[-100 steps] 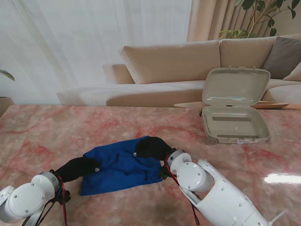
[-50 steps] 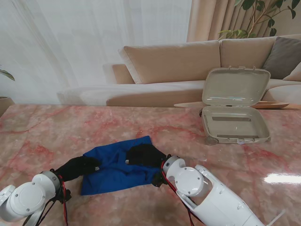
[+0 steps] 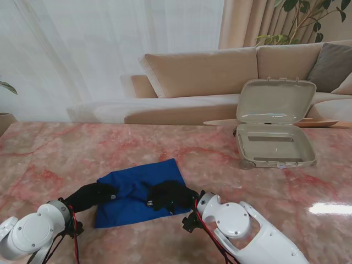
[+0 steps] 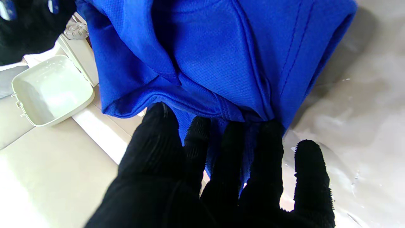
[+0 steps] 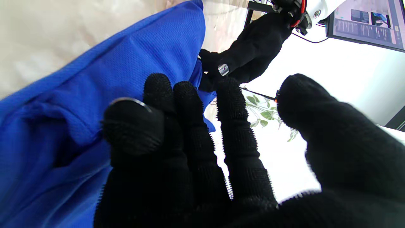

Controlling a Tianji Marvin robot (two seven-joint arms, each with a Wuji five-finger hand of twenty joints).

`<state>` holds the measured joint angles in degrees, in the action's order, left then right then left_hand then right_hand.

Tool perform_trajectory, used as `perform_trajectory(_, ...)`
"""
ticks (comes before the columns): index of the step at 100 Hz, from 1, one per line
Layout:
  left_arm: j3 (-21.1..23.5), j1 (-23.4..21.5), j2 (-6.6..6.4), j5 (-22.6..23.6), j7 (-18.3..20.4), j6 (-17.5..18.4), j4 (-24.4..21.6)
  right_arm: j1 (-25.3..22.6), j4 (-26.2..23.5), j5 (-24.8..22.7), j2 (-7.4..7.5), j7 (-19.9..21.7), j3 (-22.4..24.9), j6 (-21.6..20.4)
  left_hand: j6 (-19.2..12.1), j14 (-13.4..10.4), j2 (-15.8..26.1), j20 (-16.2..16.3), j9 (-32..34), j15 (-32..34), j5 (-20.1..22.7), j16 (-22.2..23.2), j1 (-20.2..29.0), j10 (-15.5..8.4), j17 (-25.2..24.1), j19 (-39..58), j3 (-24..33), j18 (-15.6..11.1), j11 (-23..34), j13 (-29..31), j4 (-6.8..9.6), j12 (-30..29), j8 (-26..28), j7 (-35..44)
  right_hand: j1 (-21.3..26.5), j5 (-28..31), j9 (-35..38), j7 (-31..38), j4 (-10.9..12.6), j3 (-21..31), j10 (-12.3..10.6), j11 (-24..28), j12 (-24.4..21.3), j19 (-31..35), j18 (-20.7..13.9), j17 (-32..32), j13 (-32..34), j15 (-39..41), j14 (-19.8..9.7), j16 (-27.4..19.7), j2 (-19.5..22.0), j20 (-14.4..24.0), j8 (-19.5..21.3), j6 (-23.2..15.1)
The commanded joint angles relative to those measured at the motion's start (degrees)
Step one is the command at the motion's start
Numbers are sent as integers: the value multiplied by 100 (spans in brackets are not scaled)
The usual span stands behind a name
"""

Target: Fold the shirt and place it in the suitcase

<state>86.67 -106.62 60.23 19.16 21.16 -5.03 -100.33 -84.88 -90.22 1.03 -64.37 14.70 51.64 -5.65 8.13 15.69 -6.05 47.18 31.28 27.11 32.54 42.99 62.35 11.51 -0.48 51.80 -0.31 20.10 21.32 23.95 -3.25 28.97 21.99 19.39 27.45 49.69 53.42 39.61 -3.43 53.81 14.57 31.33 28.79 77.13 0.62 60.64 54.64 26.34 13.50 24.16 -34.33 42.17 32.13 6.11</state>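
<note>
Blue mesh-knit shirt [image 3: 138,199], partly folded into a rough rectangle, lies on the pink-veined marble desk [image 3: 49,159] in the lower centre of the stand's frame, its long axis running left to right across the picture. The black-gloved left hand [image 3: 92,196] sits at the shirt's left short end; in its wrist view the fingers [image 4: 235,152] lie spread and flat with the hem gathered over their tips, so whether it pinches the cloth or only presses it I cannot tell. The black-gloved right hand [image 3: 169,194] is moving over the right part of the shirt, fingers loosely curled with gaps between them; the right wrist view shows cloth beside and behind the fingers [image 5: 186,104], not clearly clamped, so its hold is uncertain too.

What matters next is direction: the open beige hard-shell suitcase [image 3: 275,147], lid upright, stands in the right middle of the frame, well apart from the shirt and up-right of it. The right hand is plainly the nearer one, so any carry would likely lead from that side.
</note>
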Motion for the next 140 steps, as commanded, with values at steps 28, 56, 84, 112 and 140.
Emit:
perform_trajectory(28, -26, -61, 11, -6, 59, -97, 88, -147, -153, -80, 44, -74, 195, 75, -115, 336, 64, -29, -4, -358, 80, -247, 238, 59, -54, -10, -157, 67, 12, -163, -28, -33, 70, 2, 54, 109, 159, 194, -27, -81, 67, 114, -22, 262, -1336, 157, 184, 110, 247, 170, -72, 100, -105, -165)
perform_trajectory(56, -18, -41, 21, -18, 20, -96, 108, -50, -384, -631, -233, -1250, 215, 492, -109, 333, 66, -27, 2, -348, 87, -244, 233, 58, -52, -7, -160, 74, 17, -150, -30, -31, 69, 5, -73, -3, -64, 7, 4, 68, 22, 16, -42, -54, -1240, 73, -70, -28, 192, 151, -129, -35, -120, -132)
perform_trajectory(84, -27, -18, 39, -42, -55, -92, 139, 356, 54, -893, -348, -1514, -182, 438, -112, 342, 65, -25, 5, -353, 92, -244, 234, 61, -52, -4, -160, 81, 15, -161, -30, -32, 68, 6, -432, -641, -1234, -1468, 262, 57, -124, -580, -607, -2621, 1417, -4580, -1378, -1107, -319, -466, 18, -1278, 523, 96)
perform_trajectory(112, -48, -6, 53, -72, -107, -125, 152, 595, 343, -787, -354, -1334, -456, 220, -104, 341, 66, -28, 3, -355, 102, -245, 231, 61, -60, -10, -163, 72, 9, -160, -33, -34, 70, 7, -614, -893, -2003, -1699, 235, -37, -246, -1109, -1114, -2828, 1219, -5138, -2290, -1696, -678, -950, 8, -1706, 375, 16)
perform_trajectory(140, -66, 16, 72, -109, -181, -134, 182, 890, 718, -586, -471, -1333, -872, 90, -113, 340, 64, -28, 7, -355, 103, -245, 234, 56, -57, -11, -161, 77, 10, -159, -32, -33, 70, 2, -623, -989, -2230, -1651, 256, -83, -262, -894, -1244, -2896, 1201, -5141, -2506, -1491, -684, -1075, 89, -1719, 391, -51)
